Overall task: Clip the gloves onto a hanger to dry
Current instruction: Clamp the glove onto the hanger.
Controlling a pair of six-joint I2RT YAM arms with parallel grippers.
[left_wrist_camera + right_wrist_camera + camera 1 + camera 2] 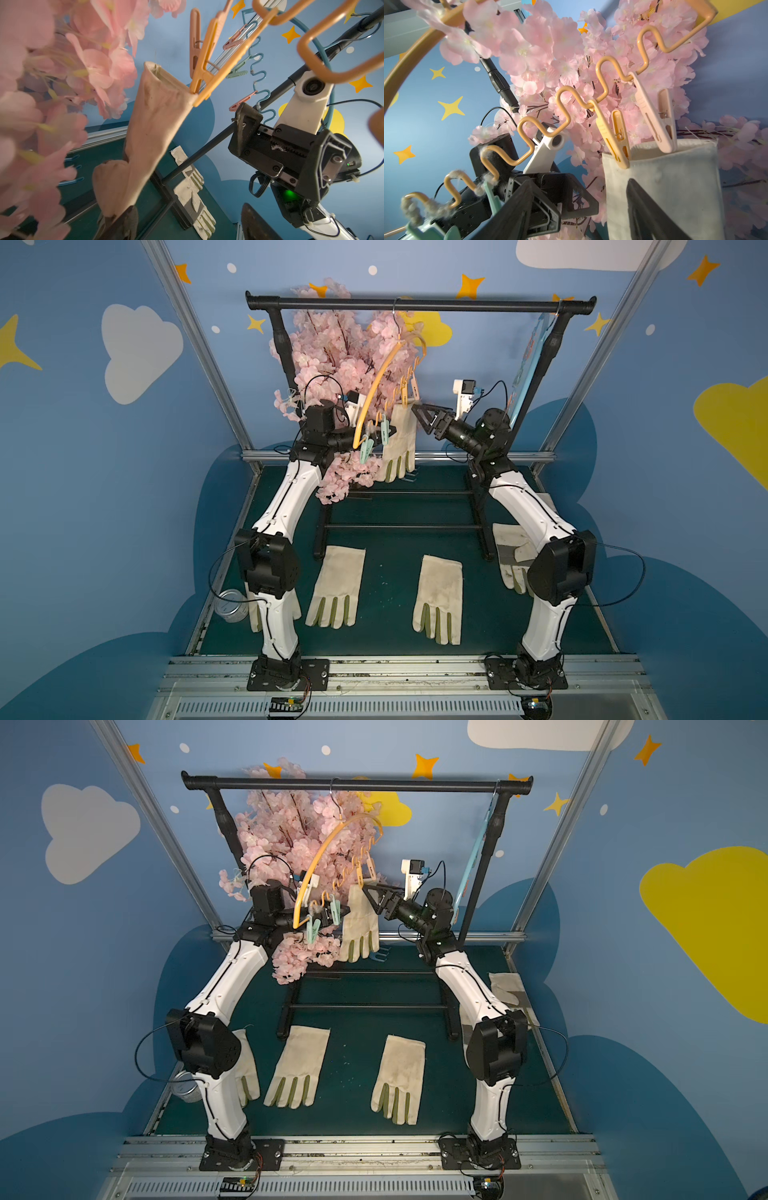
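Observation:
An orange hanger (380,381) hangs tilted from the black rail (415,304). One cream glove (399,439) dangles from it, its cuff (675,176) held by an orange clip (612,135) and a pink clip (654,116). My left gripper (374,437) is open beside the green clips (368,448) at the hanger's low end, with nothing between its fingers (124,224). My right gripper (420,419) is open just right of the cuff and holds nothing. Two gloves (336,587) (440,599) lie flat on the green mat. Other gloves (513,556) (255,614) are partly hidden under the arms.
Pink artificial blossoms (332,356) crowd the rack's left side, against the hanger and my left wrist. A blue hanger (528,364) hangs at the rail's right end. A clear jar (230,605) stands at the mat's left edge. The rack's black base bars (403,526) cross the mat.

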